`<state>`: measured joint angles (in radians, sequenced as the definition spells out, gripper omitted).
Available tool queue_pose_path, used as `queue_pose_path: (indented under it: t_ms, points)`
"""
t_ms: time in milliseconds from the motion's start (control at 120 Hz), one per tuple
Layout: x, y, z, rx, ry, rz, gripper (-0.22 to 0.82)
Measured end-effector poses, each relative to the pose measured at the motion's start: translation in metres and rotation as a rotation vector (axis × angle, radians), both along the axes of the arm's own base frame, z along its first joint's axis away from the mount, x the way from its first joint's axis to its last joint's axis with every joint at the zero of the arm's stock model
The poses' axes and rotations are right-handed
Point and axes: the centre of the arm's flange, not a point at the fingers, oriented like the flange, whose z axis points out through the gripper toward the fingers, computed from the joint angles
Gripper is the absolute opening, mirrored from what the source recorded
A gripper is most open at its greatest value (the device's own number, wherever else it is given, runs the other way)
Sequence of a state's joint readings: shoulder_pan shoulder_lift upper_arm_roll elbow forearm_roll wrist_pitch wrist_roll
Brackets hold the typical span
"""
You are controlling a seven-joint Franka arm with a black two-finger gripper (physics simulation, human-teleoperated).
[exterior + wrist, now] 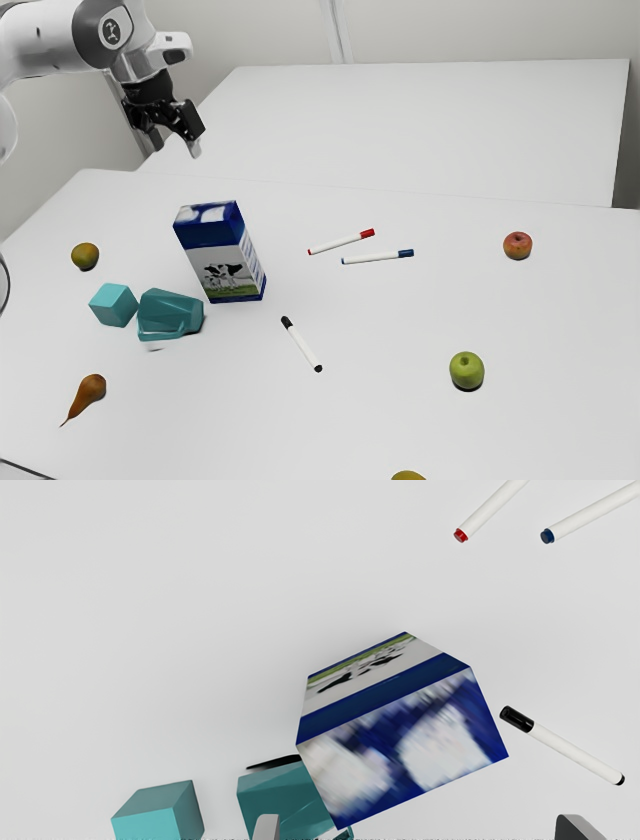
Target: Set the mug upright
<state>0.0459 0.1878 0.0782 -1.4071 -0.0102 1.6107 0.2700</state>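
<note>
White flat tabletop [560,420]: ends at a far edge, with a second white flat surface [430,120] beyond; spreads wide toward the exterior view's right, past a round green apple [466,369] and a round red apple [517,245]
Tall blue-and-white box-shaped milk carton [220,240]: stands upright (cow on its side), near a slim white marker with a black cap [302,345]; crowds one side of the task's mug
Small teal cube [113,305]: sits just beside the mug, opposite the carton, leaving little room there
Teal faceted mug [170,312]: lies on its side between cube and carton, handle toward the exterior camera
Black two-finger gripper [176,147]: hangs raised at the exterior view's upper left, well apart from the mug; open, fingers spread wide
Mug from the hand: lies below, partly hidden in the wrist view by the carton and one fingertip [267,827] (overlapping in view, hardly touching at that height)
</note>
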Motion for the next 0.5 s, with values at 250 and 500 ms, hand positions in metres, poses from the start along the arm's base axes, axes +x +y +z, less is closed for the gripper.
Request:
queue_pose_path:
  t_ms: [250,500]
  points:
    - [-0.003,-0.002,-0.011,-0.007,0.033,-0.006,0.6]
    - [-0.037,0.046,-0.035,-0.104,0.086,0.095,0.6]
